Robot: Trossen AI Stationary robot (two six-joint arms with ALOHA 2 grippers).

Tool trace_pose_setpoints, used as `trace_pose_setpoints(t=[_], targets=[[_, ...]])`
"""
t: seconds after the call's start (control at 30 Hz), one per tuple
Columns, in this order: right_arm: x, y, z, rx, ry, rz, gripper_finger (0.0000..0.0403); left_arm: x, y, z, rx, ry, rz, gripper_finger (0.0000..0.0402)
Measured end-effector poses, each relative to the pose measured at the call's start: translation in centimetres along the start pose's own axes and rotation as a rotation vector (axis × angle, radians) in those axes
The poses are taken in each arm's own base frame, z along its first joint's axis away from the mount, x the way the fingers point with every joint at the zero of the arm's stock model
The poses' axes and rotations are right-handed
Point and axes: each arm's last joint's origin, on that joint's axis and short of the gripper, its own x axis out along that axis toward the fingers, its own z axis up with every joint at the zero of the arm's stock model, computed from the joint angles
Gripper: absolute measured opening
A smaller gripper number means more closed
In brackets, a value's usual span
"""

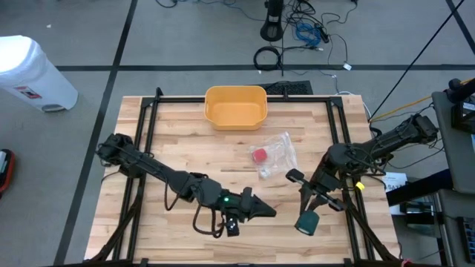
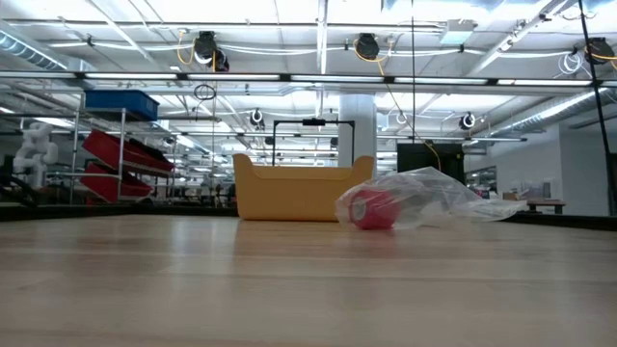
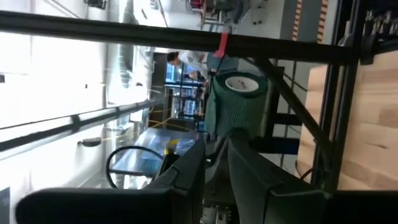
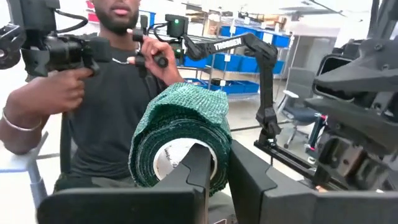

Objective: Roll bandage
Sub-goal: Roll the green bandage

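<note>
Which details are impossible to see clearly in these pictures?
- Loose end of the green bandage roll: the right gripper covers its front in the right wrist view; too small in the high view.
- Contents of the plastic bag beyond the red roll: crumpled film blurs them in the low view.
- Inside of the yellow bin: its wall hides it in the low view.

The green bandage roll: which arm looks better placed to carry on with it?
The right arm, probably. The right gripper is shut on the green bandage roll at the table's near edge. The left gripper points toward it but holds nothing visible.
</note>
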Motion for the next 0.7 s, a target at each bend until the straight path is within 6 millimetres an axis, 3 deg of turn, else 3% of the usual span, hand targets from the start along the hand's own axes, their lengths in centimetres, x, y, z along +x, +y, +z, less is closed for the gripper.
trace_pose_setpoints(t=[0.3, 0.7], targets=[[0.7, -1.7, -0.9, -0.009, -0.03, -0.048, 0.0034, 0.8, -0.8, -1.5, -0.002, -0.016, -0.001, 0.0077], [0.8, -4.1, -2.7, 0.063, -0.025, -0.116, 0.0034, 1.3, -1.4, -1.4, -0.02, -0.017, 0.008, 0.0077]])
